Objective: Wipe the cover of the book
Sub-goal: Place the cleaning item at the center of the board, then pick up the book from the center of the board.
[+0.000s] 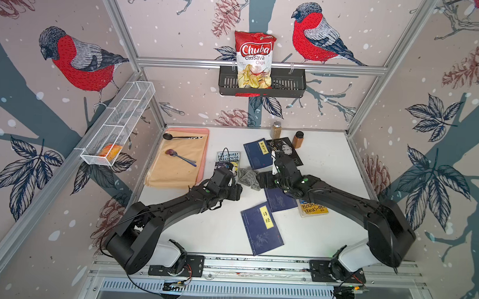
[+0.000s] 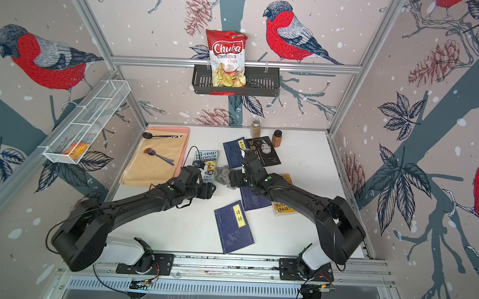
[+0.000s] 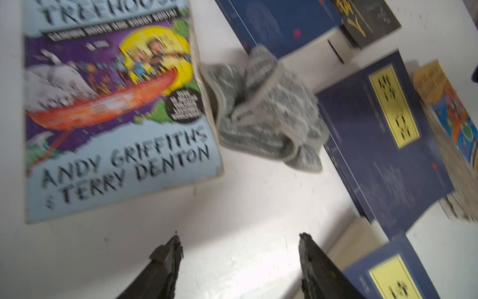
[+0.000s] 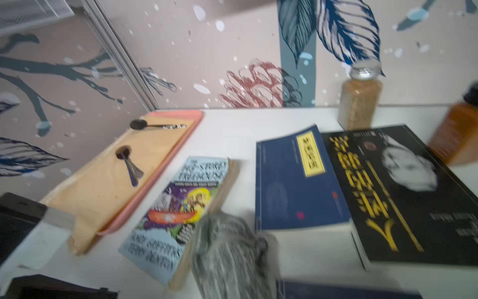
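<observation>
White table (image 1: pixel 200 227), bird-print walls (image 1: pixel 183 26), aluminium frame (image 1: pixel 181 61)

Left fingers (image 3: pixel 165 266) apart (empty); right arm (image 1: pixel 342 200) extended, tip apparently obscured.

The left arm (image 1: pixel 173 205) and right arm (image 1: pixel 343 195) are matte black with rounded links. Each has a small green light (image 1: pixel 207 190) and a white base housing (image 1: pixel 165 254). A thin black cable (image 1: pixel 226 148) loops from the left wrist. The left gripper (image 3: pixel 240 236) has dark, tapered fingers.
</observation>
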`<state>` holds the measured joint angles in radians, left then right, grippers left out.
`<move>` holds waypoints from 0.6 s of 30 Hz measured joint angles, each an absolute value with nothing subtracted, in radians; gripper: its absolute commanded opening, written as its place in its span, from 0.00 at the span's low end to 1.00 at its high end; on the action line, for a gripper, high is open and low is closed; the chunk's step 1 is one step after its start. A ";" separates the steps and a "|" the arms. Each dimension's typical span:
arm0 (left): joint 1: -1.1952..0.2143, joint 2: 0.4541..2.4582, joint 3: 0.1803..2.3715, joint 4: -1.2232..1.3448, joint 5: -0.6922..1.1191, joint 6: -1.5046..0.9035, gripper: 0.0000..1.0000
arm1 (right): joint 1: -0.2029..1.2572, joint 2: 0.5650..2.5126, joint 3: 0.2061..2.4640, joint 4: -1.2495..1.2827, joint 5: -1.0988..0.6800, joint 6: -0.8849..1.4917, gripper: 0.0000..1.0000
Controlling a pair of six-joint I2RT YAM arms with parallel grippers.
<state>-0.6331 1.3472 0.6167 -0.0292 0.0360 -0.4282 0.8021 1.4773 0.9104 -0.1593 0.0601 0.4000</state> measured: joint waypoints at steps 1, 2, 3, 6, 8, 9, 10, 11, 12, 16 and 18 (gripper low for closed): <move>-0.654 1.331 0.584 -0.028 0.045 -0.451 0.71 | 0.817 1.451 0.873 -0.188 0.074 0.424 0.90; -0.672 1.316 0.556 -0.028 0.044 -0.474 0.71 | 0.831 1.430 0.844 -0.211 0.082 0.441 0.89; -0.694 1.298 0.528 -0.030 0.051 -0.499 0.71 | 0.849 1.407 0.815 -0.243 0.095 0.468 0.89; -0.769 1.229 0.458 -0.033 0.064 -0.575 0.71 | 0.898 1.357 0.764 -0.295 0.114 0.530 0.88; -0.815 1.182 0.415 -0.025 0.076 -0.631 0.70 | 0.936 1.330 0.734 -0.322 0.117 0.572 0.86; -0.840 1.158 0.393 -0.021 0.078 -0.662 0.70 | 0.954 1.322 0.719 -0.330 0.117 0.588 0.84; -0.862 1.140 0.374 -0.016 0.088 -0.690 0.70 | 0.973 1.314 0.699 -0.337 0.117 0.611 0.83; -0.876 1.128 0.360 -0.008 0.103 -0.715 0.70 | 0.987 1.309 0.685 -0.343 0.115 0.628 0.82; -0.890 1.119 0.348 -0.001 0.110 -0.739 0.70 | 1.001 1.305 0.670 -0.349 0.113 0.643 0.80; -0.933 1.111 0.327 0.029 0.112 -0.821 0.69 | 1.050 1.283 0.604 -0.352 0.095 0.706 0.70; -0.954 1.116 0.319 0.047 0.125 -0.850 0.67 | 1.066 1.267 0.572 -0.348 0.084 0.728 0.60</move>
<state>-0.9543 1.1156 0.3195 0.0475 0.1246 -0.8501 1.0657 1.2671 0.5720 -0.3485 0.0841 0.7280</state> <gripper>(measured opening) 0.687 0.675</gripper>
